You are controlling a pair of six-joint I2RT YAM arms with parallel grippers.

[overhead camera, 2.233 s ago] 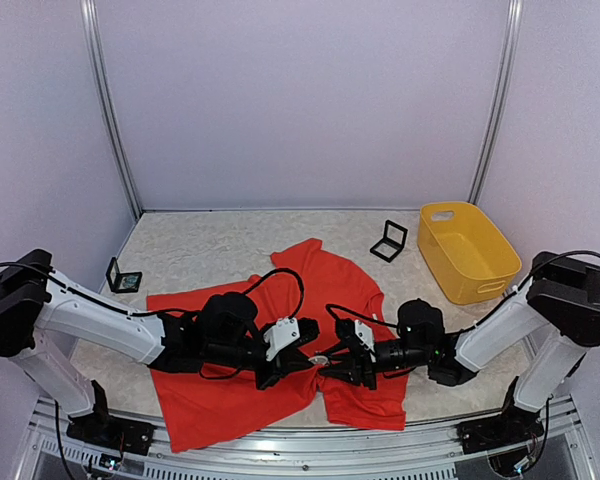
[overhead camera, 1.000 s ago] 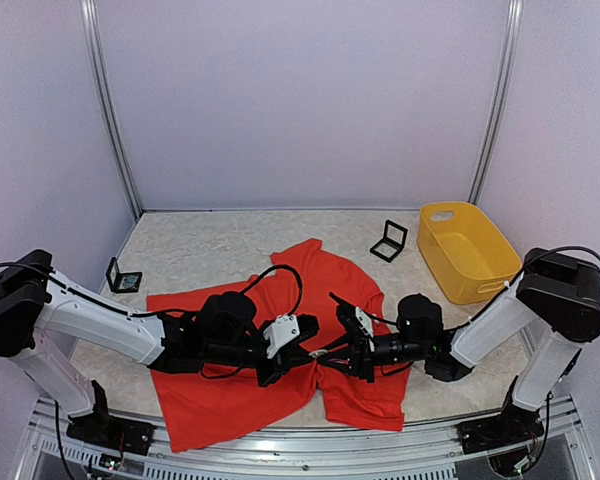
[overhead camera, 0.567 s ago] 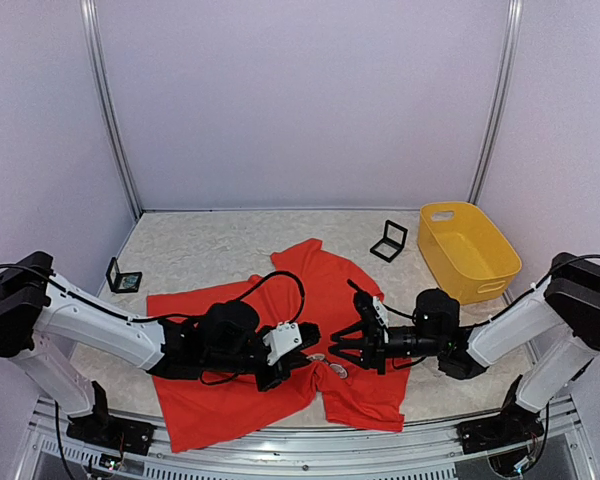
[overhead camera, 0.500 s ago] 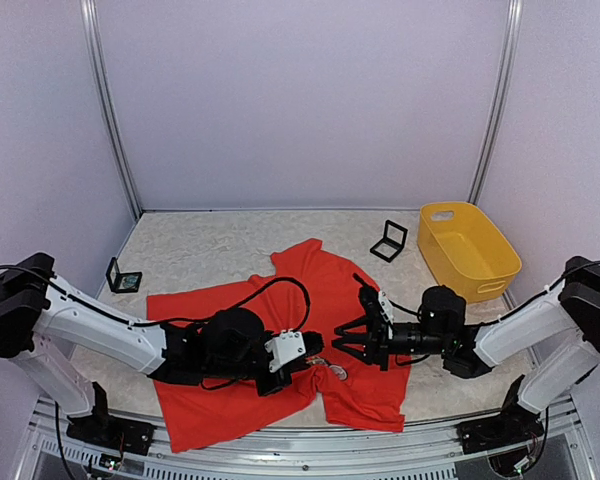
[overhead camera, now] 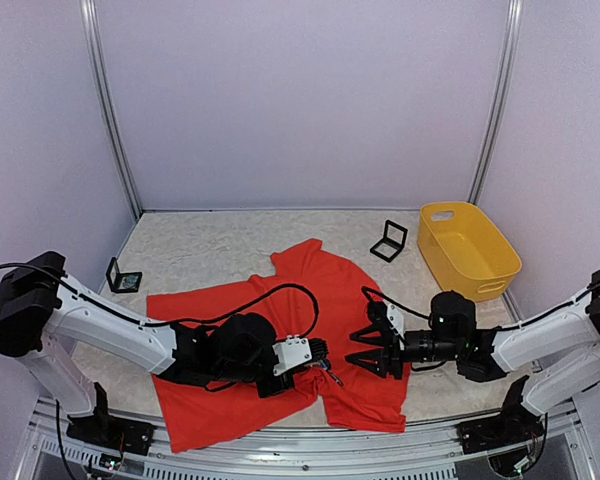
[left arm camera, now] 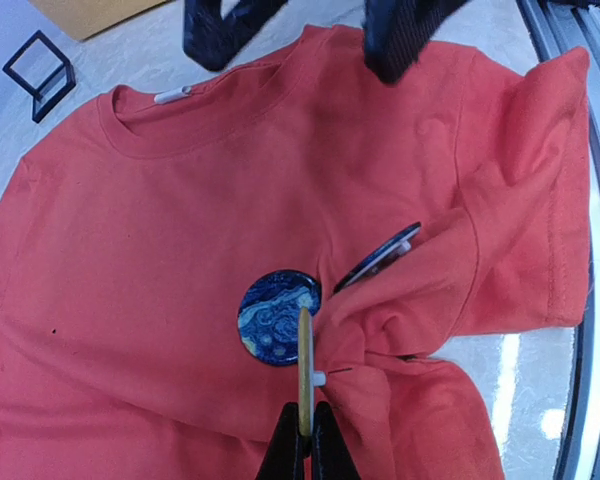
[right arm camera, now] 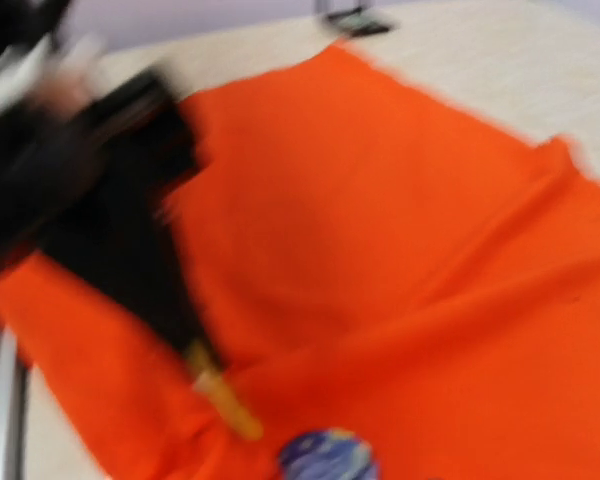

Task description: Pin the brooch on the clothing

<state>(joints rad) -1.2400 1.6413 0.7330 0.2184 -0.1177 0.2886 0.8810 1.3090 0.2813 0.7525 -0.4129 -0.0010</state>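
Off the hem of the T-shirt, a small black frame stands on the table. The left tool lies low over the shirt's near middle, clenched on a thin yellowish strip. Its wrist view shows the strip's tip at a bunched fold. There the round blue brooch lies flat on the fabric just left of the strip, and a second dark disc tilts on edge against the fold. Right of that, the right tool hovers over the shirt with its jaws spread, gripping nothing; its own view is blurred. Beyond the shirt's right side sit another black frame and a yellow basket.
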